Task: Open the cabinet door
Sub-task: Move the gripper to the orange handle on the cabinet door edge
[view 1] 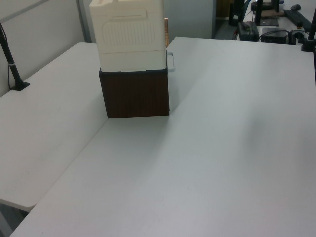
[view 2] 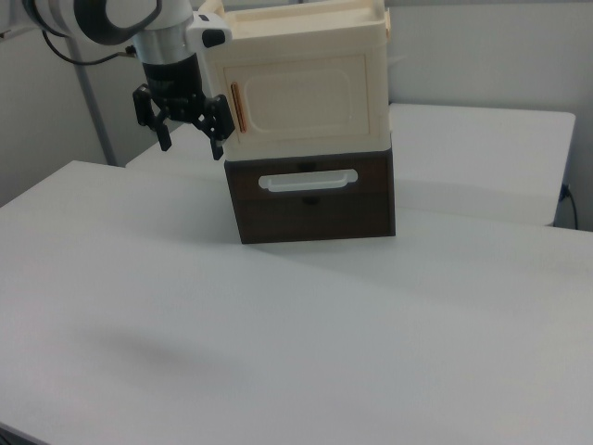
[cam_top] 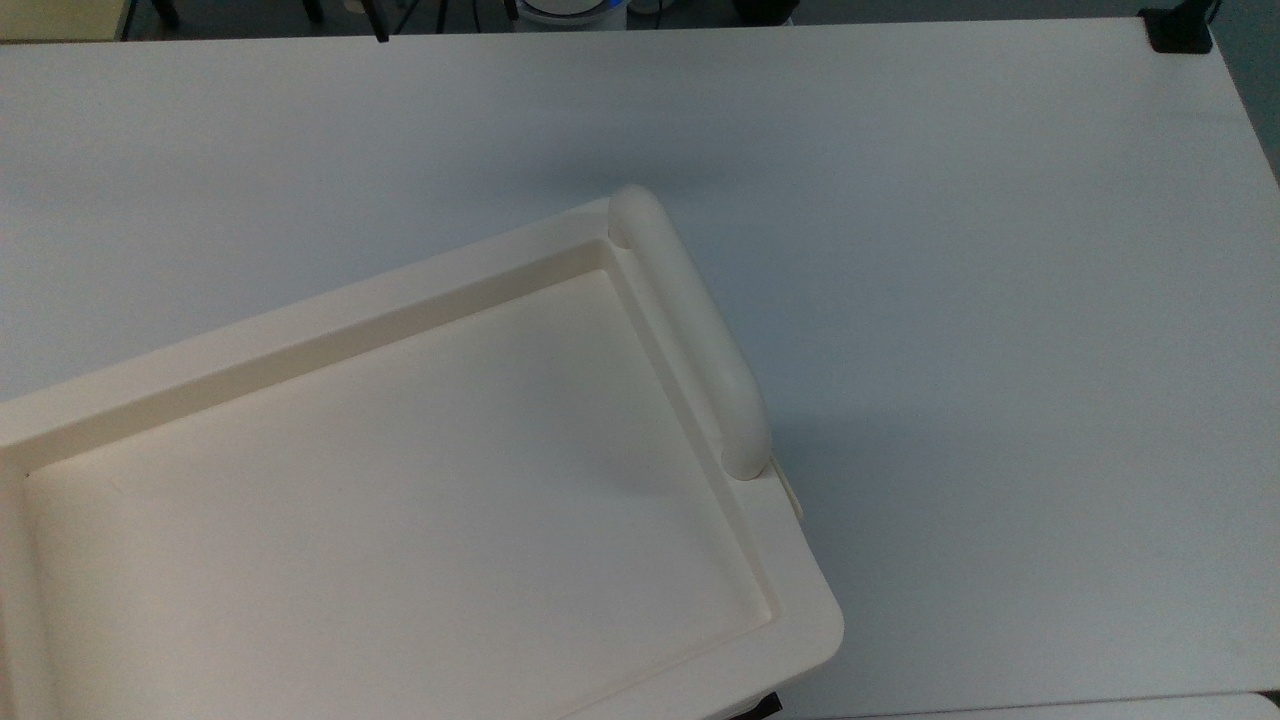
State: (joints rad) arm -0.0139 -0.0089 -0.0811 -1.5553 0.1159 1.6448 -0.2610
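Since the tool (view 2: 182,123) hangs with fingers spread wide just off the right view's left edge of the cabinet door (view 2: 306,95), not touching it, my worry is it misses the thin orange handle strip (view 2: 236,105) and just shoves the cream cabinet (view 2: 306,37) off the dark drawer box (view 2: 315,199) on the bench (view 2: 278,334). That door face and strip show in the right view; the top view gives the recessed top (cam_top: 400,480) and bar handle (cam_top: 690,330).
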